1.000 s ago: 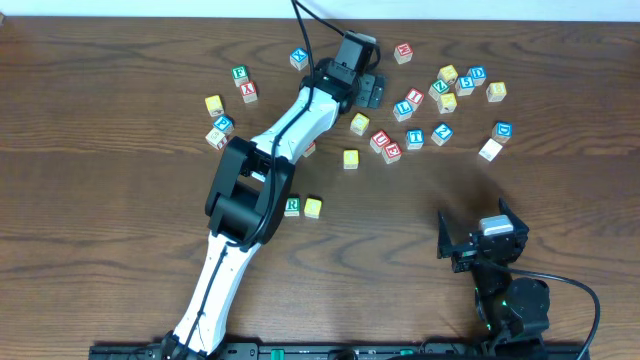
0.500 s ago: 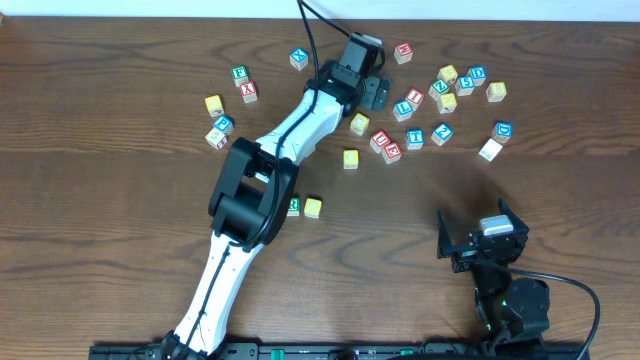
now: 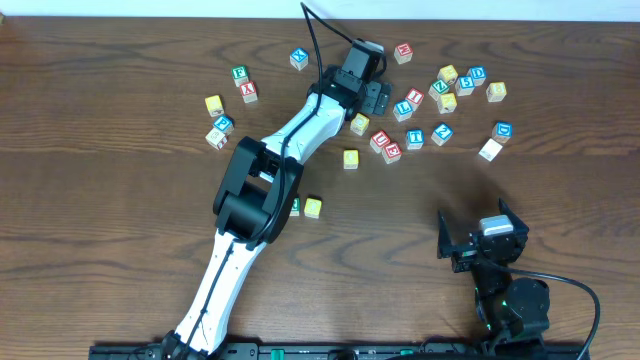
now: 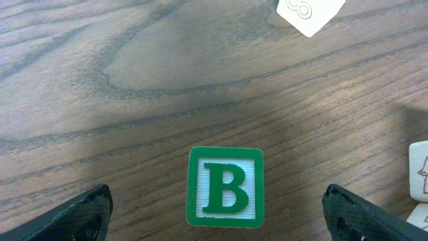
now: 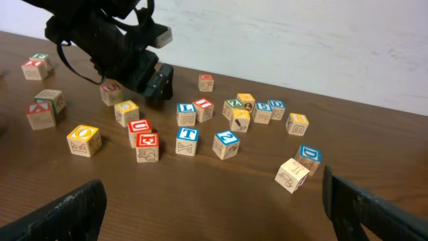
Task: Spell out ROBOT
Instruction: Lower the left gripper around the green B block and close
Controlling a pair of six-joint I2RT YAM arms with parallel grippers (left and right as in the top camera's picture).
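the left gripper (image 3: 378, 95) hangs over the table (image 3: 120, 250) toward 12 o'clock, among the scattered cubes, toward their far side. its jaws are spread wide and grip nothing. in the left wrist view the green b cube (image 4: 225, 187) lies flat on the wood between the two fingertips (image 4: 80, 215), toward 6 o'clock of that view. its letter is upright and it is apart from both tips. a white-faced cube (image 4: 309, 13) sits at 1 o'clock in the same view.

near the table's centre the green r cube (image 3: 295, 206) shows only partly from under the elbow of the left arm (image 3: 300, 130). a yellow cube (image 3: 313, 207) lies just beside it at its 3 o'clock. the yellow o cube (image 3: 350, 158) stands alone at 1 o'clock from that pair. the blue t cube (image 3: 415, 139) lies at 5 o'clock from the left gripper, with two red-lettered cubes (image 3: 392, 152) just beside it at its 8 o'clock.

the right gripper (image 5: 221, 211) sits at 4 o'clock of the table, well apart from every cube, its jaws wide apart and empty.
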